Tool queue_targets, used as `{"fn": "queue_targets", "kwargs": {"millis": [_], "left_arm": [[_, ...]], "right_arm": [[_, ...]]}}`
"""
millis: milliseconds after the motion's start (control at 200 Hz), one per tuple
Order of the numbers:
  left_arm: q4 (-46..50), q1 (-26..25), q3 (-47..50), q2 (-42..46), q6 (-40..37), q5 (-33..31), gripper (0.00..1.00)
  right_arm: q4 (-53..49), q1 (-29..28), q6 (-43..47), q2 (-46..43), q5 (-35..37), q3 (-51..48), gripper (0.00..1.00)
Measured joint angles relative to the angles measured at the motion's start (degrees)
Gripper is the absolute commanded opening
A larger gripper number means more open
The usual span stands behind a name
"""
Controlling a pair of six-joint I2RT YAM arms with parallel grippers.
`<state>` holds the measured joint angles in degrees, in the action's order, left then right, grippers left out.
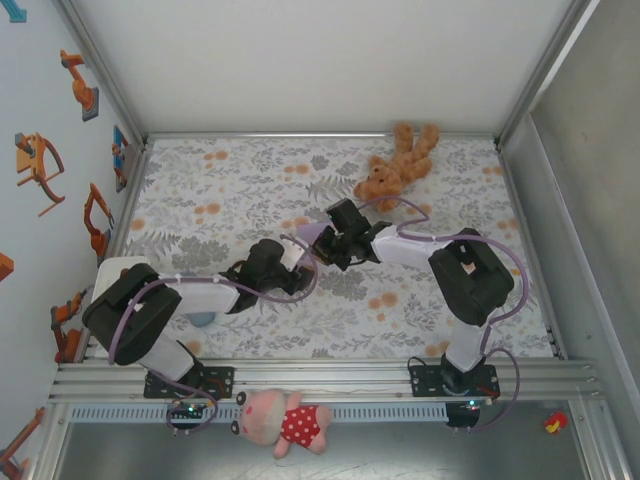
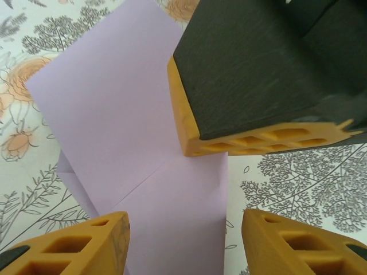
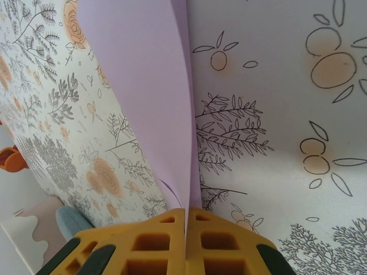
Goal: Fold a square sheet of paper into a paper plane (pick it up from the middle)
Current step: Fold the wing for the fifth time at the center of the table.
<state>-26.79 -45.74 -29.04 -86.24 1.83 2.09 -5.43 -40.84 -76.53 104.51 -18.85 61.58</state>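
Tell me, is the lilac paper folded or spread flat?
Folded. The paper shows a crease and a second layer peeking out beneath; the right gripper, shut, pinches two layers together.

The paper sheet point(image 2: 114, 114) looks smooth and matt.

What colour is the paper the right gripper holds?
The paper is plain pale lilac, clearest in the left wrist view.
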Motion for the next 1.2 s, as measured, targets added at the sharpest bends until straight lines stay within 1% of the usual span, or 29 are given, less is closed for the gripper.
{"fn": "queue_targets", "kwargs": {"millis": [110,220,416,636,726,811,921,1107,1202], "left_arm": [[0.3,0.0,0.7,2.8,0.0,-0.2,0.54],[0.2,0.0,0.7,3.0,0.0,-0.2,0.54],[0.1,-0.4,0.7,0.4,0.0,-0.2,0.54],[-0.9,-1.2,0.7,-3.5,-0.4,-1.9,0.49],[-1.5,-1.2,0.7,-4.1,-0.6,-3.2,0.48],[-2.2,-1.2,0.7,-4.4,-0.8,-4.2,0.44],[-3.3,-1.2,0.7,-5.0,-1.1,-5.1,0.40],[-4.2,-1.2,0.7,-5.7,-1.0,-5.6,0.36],[-4.4,-1.2,0.7,-5.7,-1.0,-5.5,0.34]], "right_arm": [[-0.4,0.0,0.0,0.0,0.0,0.0,0.00],[-0.3,0.0,0.0,0.1,0.0,0.0,0.00],[-0.3,0.0,0.0,0.1,-0.4,0.0,0.00],[-0.3,0.0,-0.5,0.1,-1.5,0.0,0.00],[-0.3,0.0,-0.7,0.1,-1.8,0.0,0.08],[-0.3,0.0,-0.9,0.1,-2.2,0.0,0.17],[-0.3,0.2,-1.5,0.1,-2.6,0.0,0.24],[-0.3,0.8,-1.6,0.0,-2.5,0.0,0.31],[-0.6,1.4,-1.3,-0.1,-2.1,0.0,0.33]]}}
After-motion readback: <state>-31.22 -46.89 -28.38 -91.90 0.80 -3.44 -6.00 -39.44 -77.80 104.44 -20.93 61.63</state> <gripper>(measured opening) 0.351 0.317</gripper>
